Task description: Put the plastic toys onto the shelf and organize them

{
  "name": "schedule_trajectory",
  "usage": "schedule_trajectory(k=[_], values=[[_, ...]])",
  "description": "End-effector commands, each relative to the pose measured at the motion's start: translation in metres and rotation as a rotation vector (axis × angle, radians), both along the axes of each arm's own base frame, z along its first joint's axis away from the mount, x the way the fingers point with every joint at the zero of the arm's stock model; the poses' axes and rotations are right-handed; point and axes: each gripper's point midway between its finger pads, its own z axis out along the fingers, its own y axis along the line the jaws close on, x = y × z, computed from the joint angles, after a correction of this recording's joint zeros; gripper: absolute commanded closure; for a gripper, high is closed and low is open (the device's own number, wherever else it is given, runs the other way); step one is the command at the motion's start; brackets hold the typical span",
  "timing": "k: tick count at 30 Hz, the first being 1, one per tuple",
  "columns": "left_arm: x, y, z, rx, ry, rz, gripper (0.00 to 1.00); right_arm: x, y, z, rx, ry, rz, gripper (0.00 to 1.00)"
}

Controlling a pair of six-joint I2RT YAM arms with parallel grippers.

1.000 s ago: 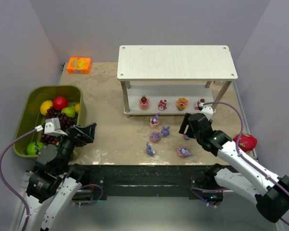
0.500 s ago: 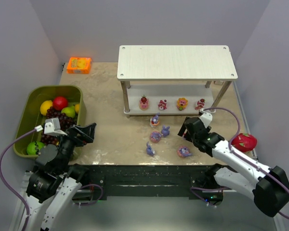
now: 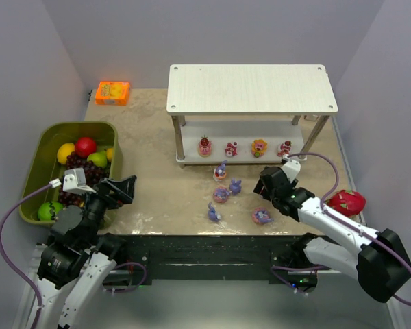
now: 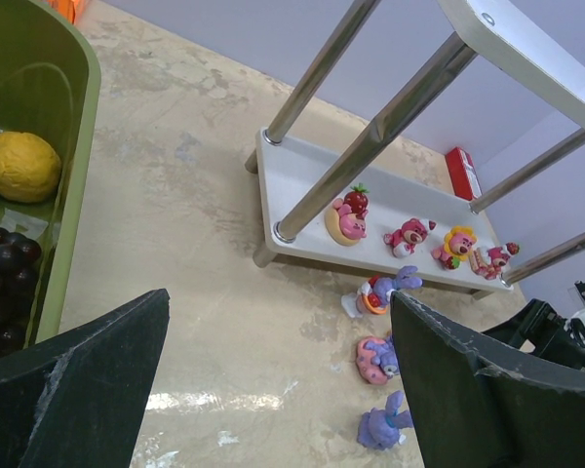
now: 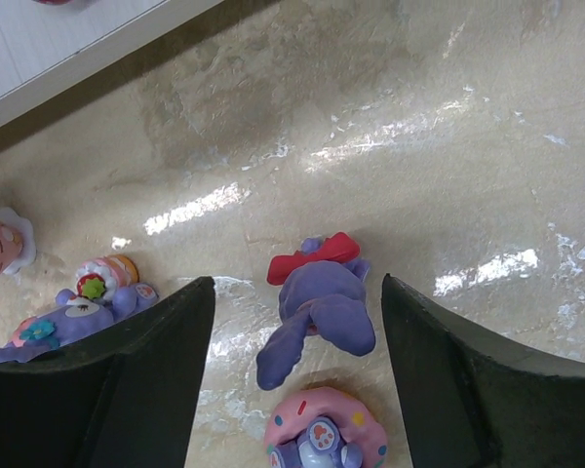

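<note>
Right gripper (image 5: pixel 294 292) wide, straddling a glossy purple bunny (image 5: pixel 324 314) on the marbled table (image 5: pixel 419 146); its red bow (image 5: pixel 314 255) shows only in the wrist view. Left gripper (image 4: pixel 280 297) wide, empty; four cake figures (image 3: pixel 231 148) line the shelf (image 3: pixel 250 88)'s lower board.

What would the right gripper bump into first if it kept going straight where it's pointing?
Probably the purple bunny with the red bow. It lies on the table right between the open fingers of the right gripper, which points down at it. How far off it is, the wrist view does not show.
</note>
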Motion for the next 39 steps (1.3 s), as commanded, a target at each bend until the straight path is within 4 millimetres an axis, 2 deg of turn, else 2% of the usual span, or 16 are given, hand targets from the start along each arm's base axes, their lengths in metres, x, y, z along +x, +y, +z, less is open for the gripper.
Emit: schedule_trajectory(k=[1,6,11,12,15,16,18,19,21,24,29,32,36,38,39], values=[[-0.001,0.004,0.011,-0.024,-0.030,0.021,0.00,0.007,-0.008,0.008,-0.028,-0.045,-0.047,0.28],[-0.001,0.004,0.012,-0.024,-0.031,0.021,0.01,0.009,-0.005,0.009,-0.029,-0.051,-0.020,0.32],[-0.002,0.004,0.012,-0.026,-0.032,0.023,0.01,0.010,-0.005,0.014,-0.041,-0.057,-0.009,0.45],[-0.001,0.004,0.012,-0.029,-0.032,0.023,0.00,0.009,-0.007,0.015,-0.046,-0.053,-0.013,0.53],[-0.002,0.004,0.012,-0.030,-0.033,0.023,0.00,0.008,-0.009,0.019,-0.055,-0.051,-0.020,0.65],[-0.002,0.004,0.012,-0.029,-0.032,0.023,0.01,0.009,-0.009,0.021,-0.055,-0.054,-0.022,0.75],[-0.002,0.004,0.012,-0.030,-0.033,0.023,0.00,0.008,-0.011,0.022,-0.064,-0.047,-0.025,0.83],[-0.002,0.005,0.012,-0.030,-0.033,0.025,0.01,0.009,-0.010,0.025,-0.062,-0.050,-0.026,0.92],[-0.002,0.005,0.012,-0.030,-0.033,0.023,0.01,0.008,-0.012,0.027,-0.072,-0.046,-0.027,0.99],[-0.003,0.005,0.013,-0.033,-0.036,0.023,0.00,0.009,-0.011,0.034,-0.086,-0.042,-0.011,1.00],[-0.003,0.004,0.013,-0.035,-0.038,0.022,0.01,0.013,-0.013,0.062,-0.124,-0.059,0.017,1.00],[-0.003,0.004,0.013,-0.036,-0.040,0.020,0.00,0.014,-0.010,0.088,-0.120,-0.074,0.046,1.00],[-0.003,0.004,0.014,-0.035,-0.041,0.018,0.01,0.014,-0.009,0.140,-0.106,-0.137,0.082,1.00],[-0.003,0.004,0.014,-0.035,-0.044,0.018,0.00,0.012,-0.009,0.159,-0.095,-0.160,0.091,1.00],[-0.003,0.004,0.014,-0.034,-0.046,0.018,0.00,0.010,-0.011,0.178,-0.093,-0.177,0.101,1.00]])
